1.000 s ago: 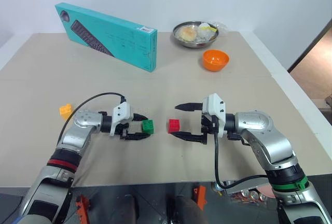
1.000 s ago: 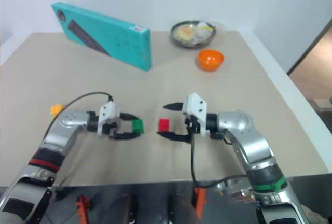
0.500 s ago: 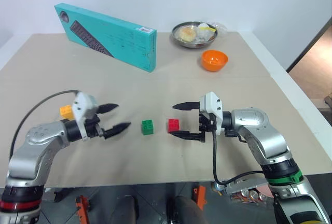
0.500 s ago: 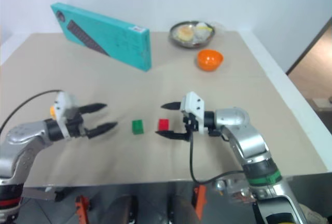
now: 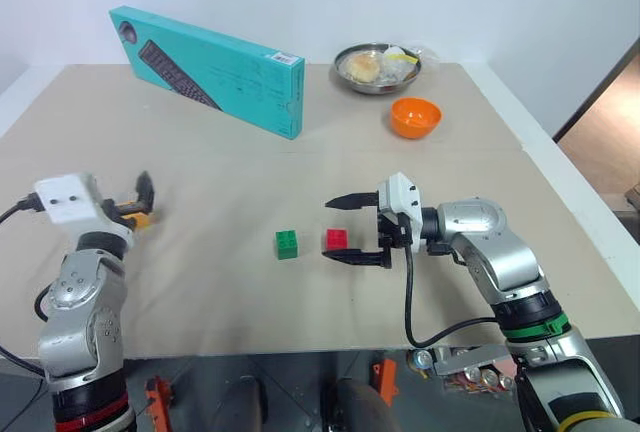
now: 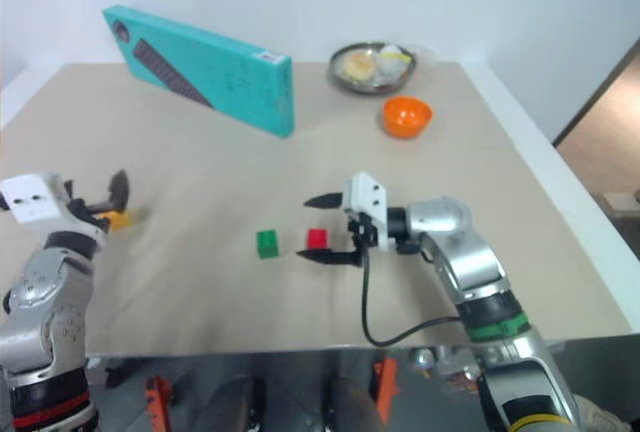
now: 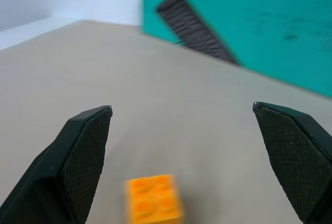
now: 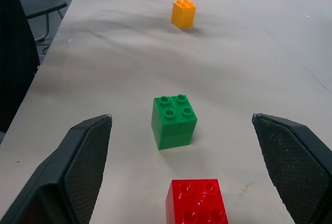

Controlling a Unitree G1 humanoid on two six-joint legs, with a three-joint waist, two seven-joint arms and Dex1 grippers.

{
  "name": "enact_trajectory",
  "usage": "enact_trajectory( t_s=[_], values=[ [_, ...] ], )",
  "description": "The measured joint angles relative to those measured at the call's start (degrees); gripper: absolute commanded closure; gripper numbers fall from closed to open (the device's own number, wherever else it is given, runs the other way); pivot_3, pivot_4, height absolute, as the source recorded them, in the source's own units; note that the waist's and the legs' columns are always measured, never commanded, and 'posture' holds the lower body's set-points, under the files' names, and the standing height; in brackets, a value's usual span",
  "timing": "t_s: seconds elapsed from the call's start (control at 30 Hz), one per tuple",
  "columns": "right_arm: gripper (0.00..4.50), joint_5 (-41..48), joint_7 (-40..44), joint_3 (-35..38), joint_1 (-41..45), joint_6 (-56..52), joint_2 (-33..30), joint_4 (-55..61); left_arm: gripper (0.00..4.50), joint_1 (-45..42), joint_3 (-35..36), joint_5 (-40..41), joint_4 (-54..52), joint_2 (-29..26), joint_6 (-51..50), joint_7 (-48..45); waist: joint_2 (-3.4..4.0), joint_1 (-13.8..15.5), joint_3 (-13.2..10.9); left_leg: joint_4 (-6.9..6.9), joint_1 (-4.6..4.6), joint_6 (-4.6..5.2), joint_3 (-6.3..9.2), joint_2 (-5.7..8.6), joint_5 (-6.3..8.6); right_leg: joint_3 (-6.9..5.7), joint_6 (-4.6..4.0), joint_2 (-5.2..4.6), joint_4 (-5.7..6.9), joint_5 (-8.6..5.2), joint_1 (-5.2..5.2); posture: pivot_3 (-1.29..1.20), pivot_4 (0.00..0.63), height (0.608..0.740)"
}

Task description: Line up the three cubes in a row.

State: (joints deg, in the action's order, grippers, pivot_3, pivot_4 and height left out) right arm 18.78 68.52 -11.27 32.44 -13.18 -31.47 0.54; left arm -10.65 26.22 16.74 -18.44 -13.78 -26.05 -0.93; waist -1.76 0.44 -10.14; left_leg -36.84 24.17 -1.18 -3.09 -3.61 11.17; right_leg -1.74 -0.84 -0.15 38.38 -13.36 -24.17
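From the head camera, the right gripper (image 5: 346, 229) lies level over the tan table (image 5: 480, 182), its two black fingers spread wide, and the red cube (image 5: 336, 240) sits between their tips, touching neither. The green cube (image 5: 287, 244) stands just beyond those fingertips, beside the red one with a small gap between them. Far off to the robot's left, the left gripper (image 6: 108, 200) hangs with fingers wide apart, and the yellow-orange cube (image 6: 117, 219) lies on the table between them, partly hidden by the gripper. Toward the table's far edge stand a teal keyboard box (image 5: 210, 68), an orange bowl (image 5: 415, 116) and a metal bowl of food (image 5: 377, 66). In the left wrist view, both fingers (image 7: 83, 151) stand wide, the yellow-orange cube low between them, nearer one finger and free of both, with the teal box beyond. In the right wrist view, the fingers (image 8: 88, 156) are wide too: the red cube is nearest between them, the green one next beyond it, and the yellow-orange one far off.
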Motion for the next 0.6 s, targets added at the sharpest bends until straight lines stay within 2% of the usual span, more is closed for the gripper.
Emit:
enact_trajectory(
  t_s=[0.53,0.57,0.6],
  values=[
    [0.00,-0.44,-0.36,0.24,-1.07,-0.52,-1.21,0.60,0.01,-0.13,-1.18,-0.98,11.28,1.10,-0.28,2.75,-0.08,0.00,0.01,0.00,0.01,0.00,-0.02,0.01,0.00,0.01,0.01,-0.02,-0.01,0.01,-0.01,0.00,0.150,0.740],
    [0.00,-0.30,-0.41,0.34,-1.09,-0.79,-1.21,0.80,0.54,-0.17,-1.25,-0.99,11.79,1.08,-0.31,2.72,-0.08,0.00,0.01,0.00,0.01,0.00,-0.02,0.01,0.00,0.02,0.01,-0.02,-0.01,0.02,-0.01,0.00,0.150,0.740],
    [0.00,0.34,-0.42,0.49,-1.10,-1.39,-1.21,1.40,0.88,-0.39,-1.31,-1.00,12.59,0.94,-0.34,2.69,-0.08,0.00,0.01,0.00,0.01,0.00,-0.02,0.01,0.00,0.02,0.00,-0.02,-0.01,0.02,-0.01,0.00,0.150,0.740]
  ],
)
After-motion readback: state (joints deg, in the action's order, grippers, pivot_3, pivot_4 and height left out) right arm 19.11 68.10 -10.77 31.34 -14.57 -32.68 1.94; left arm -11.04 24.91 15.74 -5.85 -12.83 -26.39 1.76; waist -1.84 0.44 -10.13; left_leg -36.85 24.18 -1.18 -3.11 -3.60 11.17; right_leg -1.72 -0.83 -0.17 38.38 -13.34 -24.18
